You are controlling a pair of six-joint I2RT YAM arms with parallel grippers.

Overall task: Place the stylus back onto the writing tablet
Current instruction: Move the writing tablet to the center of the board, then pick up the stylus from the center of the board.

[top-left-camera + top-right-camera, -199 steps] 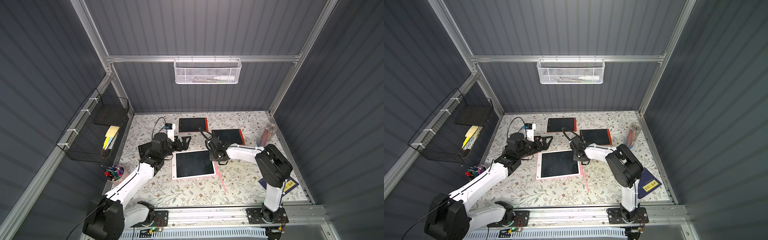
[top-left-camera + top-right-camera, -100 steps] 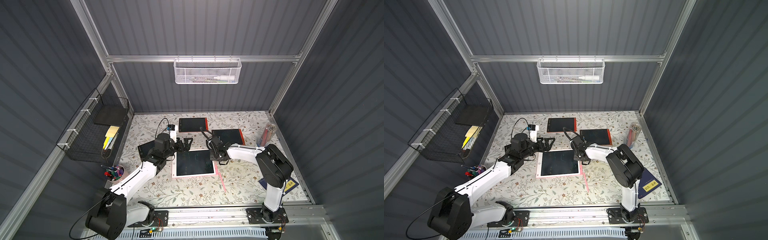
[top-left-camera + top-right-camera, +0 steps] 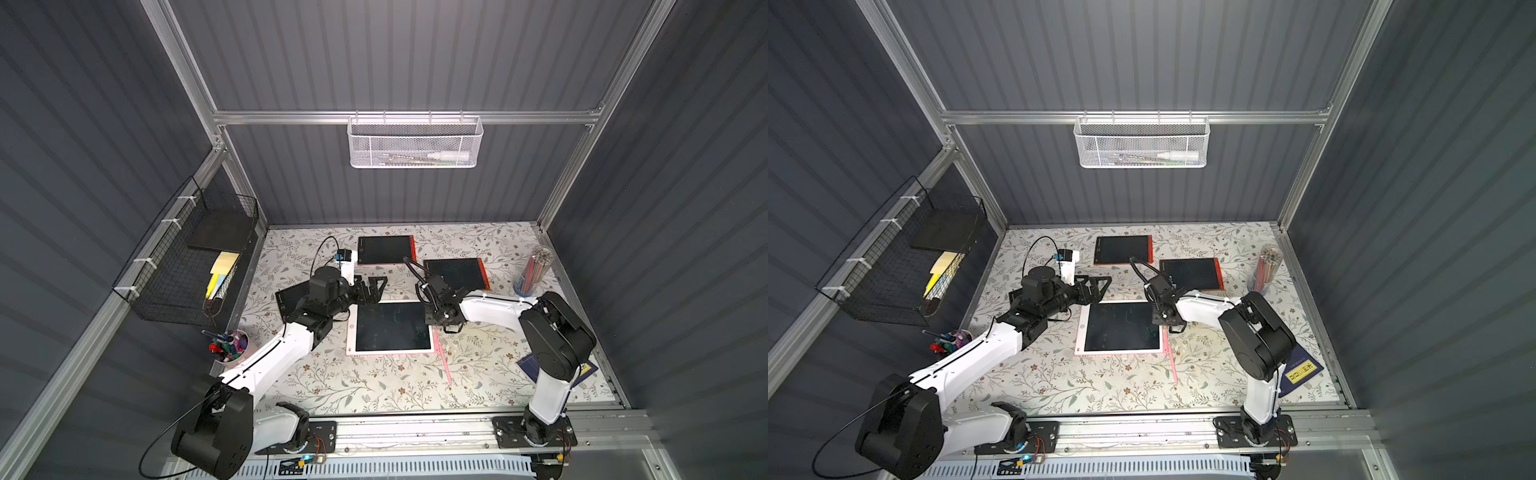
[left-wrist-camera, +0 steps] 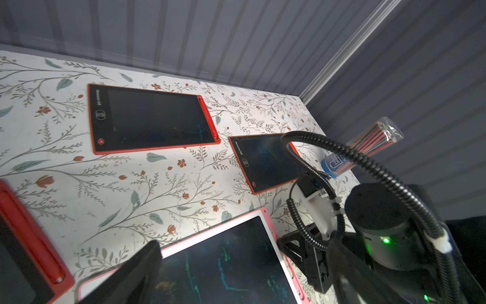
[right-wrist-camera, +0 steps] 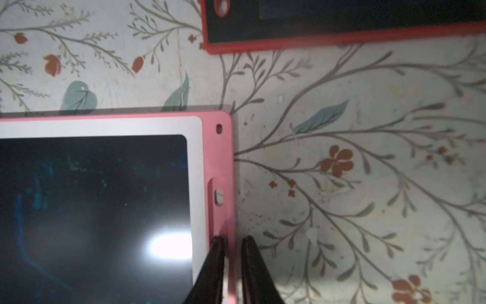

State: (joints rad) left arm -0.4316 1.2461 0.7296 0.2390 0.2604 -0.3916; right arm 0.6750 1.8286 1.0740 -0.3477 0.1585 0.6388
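While the right hand (image 5: 232,239), barely parted, straddles the writing tablet (image 5: 194,126) at three o'clock, the skewed stylus (image 3: 444,361) could slide off.

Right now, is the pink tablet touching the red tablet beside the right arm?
Apart. The right wrist view shows bare tablecloth between pink tablet and red tablet.

Stylus (image 3: 444,360) top beneath right fingers (image 5: 213,268)
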